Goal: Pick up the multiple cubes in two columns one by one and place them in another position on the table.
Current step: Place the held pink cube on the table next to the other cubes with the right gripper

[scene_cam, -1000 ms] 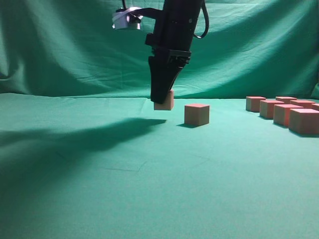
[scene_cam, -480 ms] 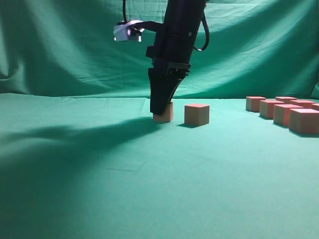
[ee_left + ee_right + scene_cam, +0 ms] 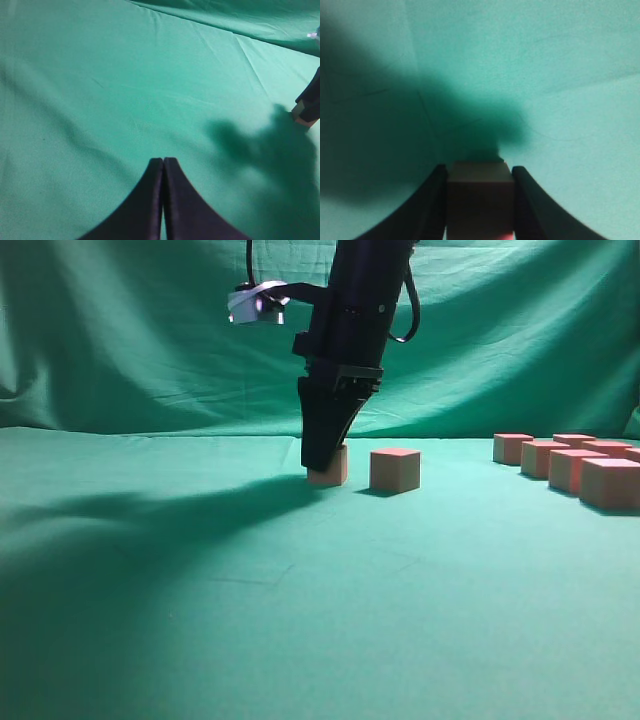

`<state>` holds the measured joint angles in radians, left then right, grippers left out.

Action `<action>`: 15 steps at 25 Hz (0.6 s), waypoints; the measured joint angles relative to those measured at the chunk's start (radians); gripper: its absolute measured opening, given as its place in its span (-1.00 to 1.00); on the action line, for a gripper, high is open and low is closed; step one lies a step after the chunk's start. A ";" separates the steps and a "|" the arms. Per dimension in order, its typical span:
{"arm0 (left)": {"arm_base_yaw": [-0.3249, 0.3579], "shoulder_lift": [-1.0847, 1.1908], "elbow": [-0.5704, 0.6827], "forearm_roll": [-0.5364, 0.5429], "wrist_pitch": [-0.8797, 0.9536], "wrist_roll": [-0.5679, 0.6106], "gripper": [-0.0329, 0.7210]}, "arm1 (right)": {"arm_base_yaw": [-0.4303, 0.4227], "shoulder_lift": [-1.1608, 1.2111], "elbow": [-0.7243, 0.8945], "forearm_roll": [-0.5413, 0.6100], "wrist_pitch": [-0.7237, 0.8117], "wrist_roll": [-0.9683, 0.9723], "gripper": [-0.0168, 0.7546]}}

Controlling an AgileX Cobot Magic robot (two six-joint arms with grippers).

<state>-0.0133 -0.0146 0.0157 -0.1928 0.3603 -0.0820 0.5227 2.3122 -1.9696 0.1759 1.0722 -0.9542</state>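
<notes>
A: The right gripper [image 3: 322, 462] — what has it got?
B: Its black jaws clamp one small matte pink block [image 3: 479, 197], whose base rests on the creased teal-green cloth table [image 3: 300, 620].
A: And the left gripper [image 3: 163, 165]?
B: Pressed together, holding nothing.
A: Count the other cubes.
B: One loose pink cube [image 3: 395, 469] at three o'clock of the held one, apart; at least five more clustered [image 3: 572, 462] farther toward three o'clock.

No readable text, label, brand, number or sign appears in any of the three views. The cubes [image 3: 395, 469], the cloth-covered table [image 3: 300, 600] and the backdrop curtain [image 3: 120, 330] carry no markings.
</notes>
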 joint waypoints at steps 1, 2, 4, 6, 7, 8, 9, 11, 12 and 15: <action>0.000 0.000 0.000 0.000 0.000 0.000 -0.91 | 0.000 0.000 0.000 0.000 0.000 0.000 -0.25; 0.000 0.000 0.000 0.000 0.000 0.000 -0.91 | 0.000 0.000 0.000 0.000 0.000 0.000 -0.25; 0.000 0.000 0.000 0.000 0.000 0.000 -0.91 | 0.000 0.000 0.000 0.000 0.000 0.000 -0.25; 0.000 0.000 0.000 0.000 0.000 0.000 -0.91 | 0.000 0.000 0.000 0.000 0.000 0.000 -0.25; 0.000 0.000 0.000 0.000 0.000 0.000 -0.91 | 0.000 0.000 0.000 -0.002 0.000 0.000 -0.25; 0.000 0.000 0.000 0.000 0.000 0.000 -0.91 | 0.000 0.000 0.000 -0.002 0.000 0.000 -0.25; 0.000 0.000 0.000 0.000 0.000 0.000 -0.91 | 0.000 0.000 0.000 -0.002 0.000 0.000 -0.25; 0.000 0.000 0.000 0.000 0.000 0.000 -0.91 | 0.000 0.000 0.000 -0.002 0.000 0.000 -0.25; 0.000 0.000 0.000 0.000 0.000 0.000 -0.91 | 0.000 0.000 0.000 -0.004 0.000 0.000 -0.25; 0.000 0.000 0.000 0.000 0.000 0.000 -0.91 | 0.000 0.000 0.000 -0.004 0.000 0.000 -0.25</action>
<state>-0.0133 -0.0146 0.0157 -0.1928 0.3603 -0.0820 0.5227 2.3122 -1.9696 0.1722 1.0722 -0.9542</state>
